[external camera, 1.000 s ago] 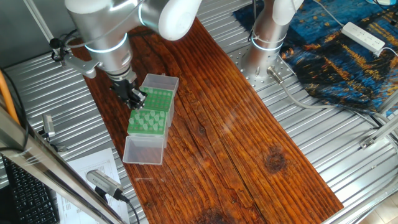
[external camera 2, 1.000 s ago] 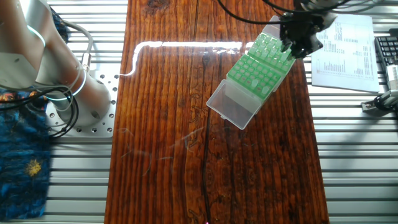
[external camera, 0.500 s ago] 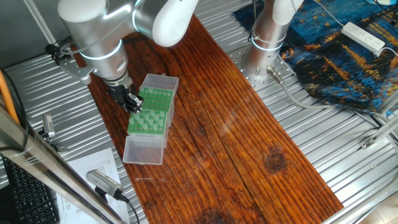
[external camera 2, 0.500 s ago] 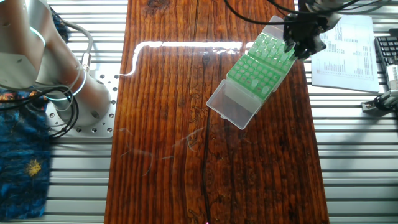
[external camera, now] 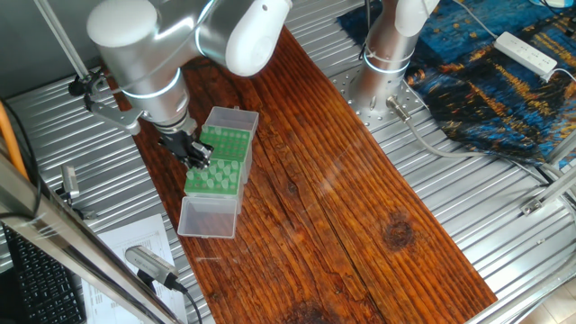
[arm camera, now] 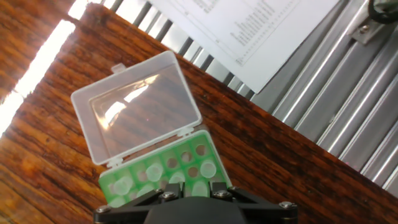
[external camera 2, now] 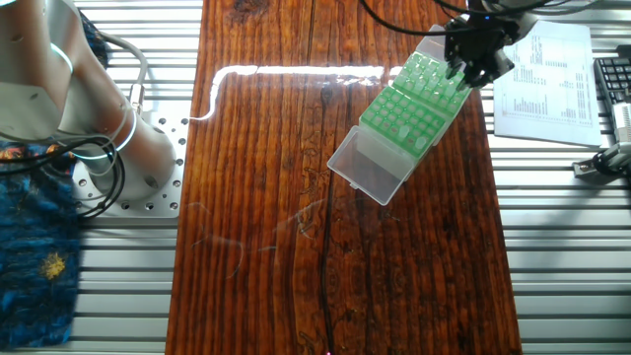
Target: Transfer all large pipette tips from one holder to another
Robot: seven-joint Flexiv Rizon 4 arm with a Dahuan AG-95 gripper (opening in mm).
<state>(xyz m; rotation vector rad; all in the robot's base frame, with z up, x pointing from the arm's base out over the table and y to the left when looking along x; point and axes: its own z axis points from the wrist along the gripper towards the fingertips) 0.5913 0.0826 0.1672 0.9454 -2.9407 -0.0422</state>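
Two green holders sit end to end on the wooden board, the far holder and the near holder, each with a clear lid folded open. Pale large pipette tips stand in rows in them, and in the hand view tips fill some holes while others are bare. My gripper hangs over the left edge of the holders, where they meet. Looking down the hand, the gripper has one pale tip showing in the narrow gap between its fingers. Whether the fingers press on it does not show.
A clear lid lies open beside the green holder. Printed paper lies on the ribbed metal table past the board's edge. A second arm's base stands at the far end, and a metal tool lies on the paper.
The gripper has shifted slightly along the holders' edge towards the near one. The holders and lids have stayed in place.
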